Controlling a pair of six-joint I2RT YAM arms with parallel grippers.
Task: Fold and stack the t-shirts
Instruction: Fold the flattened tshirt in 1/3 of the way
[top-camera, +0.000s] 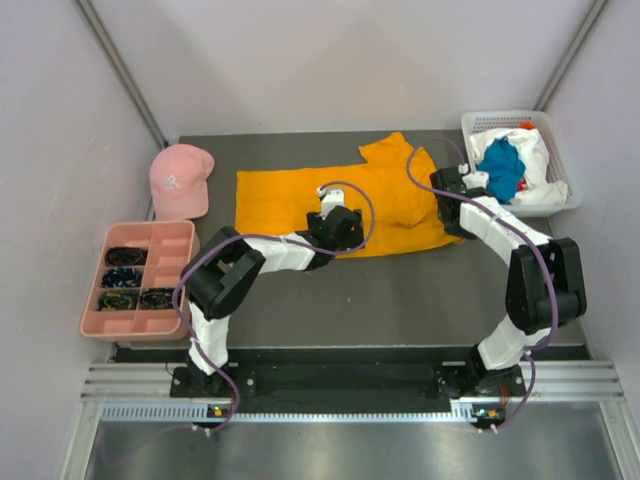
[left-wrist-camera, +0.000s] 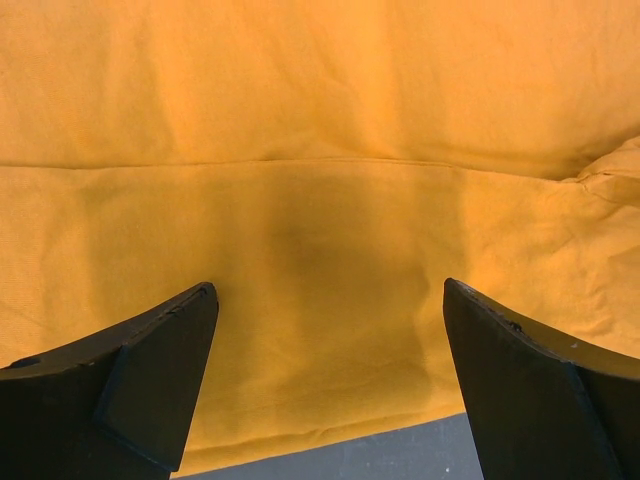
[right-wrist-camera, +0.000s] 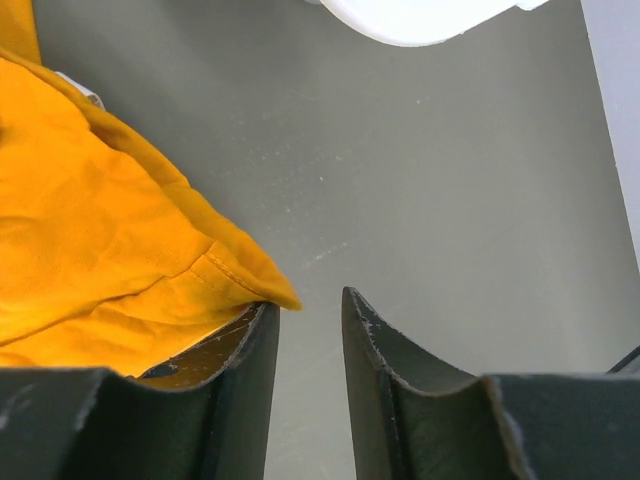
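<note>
Top external, orange-yellow cloth t-shirt (top-camera: 285, 200) on grey surface (top-camera: 400, 295), L tool (left-wrist-camera: 330, 290) wide open over it, R tool (right-wrist-camera: 310, 298) part-open, empty.

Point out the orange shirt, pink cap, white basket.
Bright orange-yellow cloth t-shirt (top-camera: 275, 200), top view, flat body panel.
Pink baseball cap with white logo (top-camera: 180, 175), top view, crown.
White plastic mesh basket (top-camera: 495, 122), top view, far wall.

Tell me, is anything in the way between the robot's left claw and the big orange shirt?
No, nothing visible is in the way. The left gripper hangs open right over the orange t-shirt. Its wrist camera shows only orange cloth between its fingers, with a strip of grey table at the near edge.
</note>
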